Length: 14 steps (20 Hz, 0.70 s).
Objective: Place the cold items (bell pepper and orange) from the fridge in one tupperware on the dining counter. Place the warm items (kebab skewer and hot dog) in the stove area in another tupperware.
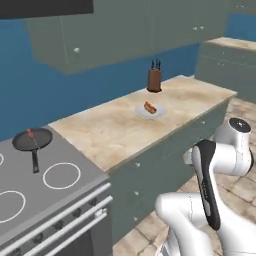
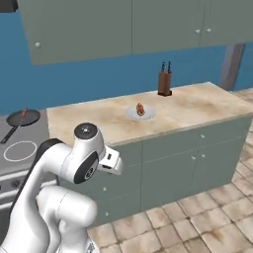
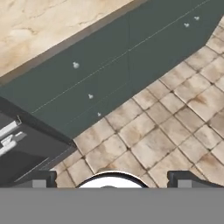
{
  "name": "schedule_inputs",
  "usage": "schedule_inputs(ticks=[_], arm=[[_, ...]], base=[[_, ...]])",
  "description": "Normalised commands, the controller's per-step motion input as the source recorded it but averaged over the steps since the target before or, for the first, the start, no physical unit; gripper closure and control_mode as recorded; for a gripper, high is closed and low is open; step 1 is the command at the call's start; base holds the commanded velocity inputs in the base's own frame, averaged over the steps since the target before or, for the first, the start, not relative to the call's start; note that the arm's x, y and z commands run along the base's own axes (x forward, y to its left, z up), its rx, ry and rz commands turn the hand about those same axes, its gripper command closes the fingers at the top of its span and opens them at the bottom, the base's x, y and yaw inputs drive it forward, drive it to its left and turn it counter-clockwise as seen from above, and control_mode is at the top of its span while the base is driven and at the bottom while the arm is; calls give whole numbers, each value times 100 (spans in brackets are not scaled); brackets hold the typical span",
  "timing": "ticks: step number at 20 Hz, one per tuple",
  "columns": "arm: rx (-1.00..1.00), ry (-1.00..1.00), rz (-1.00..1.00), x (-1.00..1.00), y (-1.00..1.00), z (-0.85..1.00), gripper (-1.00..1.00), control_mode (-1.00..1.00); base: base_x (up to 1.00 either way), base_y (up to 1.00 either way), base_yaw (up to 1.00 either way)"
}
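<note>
The hot dog (image 1: 150,107) (image 2: 140,109) lies on a small white plate (image 1: 159,113) in the middle of the beige counter. The kebab skewer (image 1: 31,134) (image 2: 23,113) rests in a black pan (image 1: 40,140) (image 2: 29,117) on the stove's back burner. My gripper (image 3: 113,180) is open, its two fingertips (image 3: 40,179) far apart with nothing between them. It hangs low in front of the cabinets and points down at the tiled floor, well short of both foods. The bell pepper, the orange and the tupperware are out of view.
A brown knife block (image 1: 154,80) (image 2: 165,82) stands at the back of the counter (image 1: 115,135) behind the plate. Grey drawer fronts (image 3: 109,74) run below the counter, and the oven front (image 3: 22,148) sits to their left. Wall cabinets hang above.
</note>
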Motion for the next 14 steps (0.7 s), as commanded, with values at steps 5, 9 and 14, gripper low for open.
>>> schedule_inputs(ticks=[5, 9, 14], arm=[[0, 0, 0, 0, 0, 0, -100, 100], [0, 0, 0, 0, 0, 0, -100, 100], [0, 0, 0, 0, 0, 0, -100, 100]], base=[[16, -94, 61], [11, -100, 55], [24, -85, 46]])
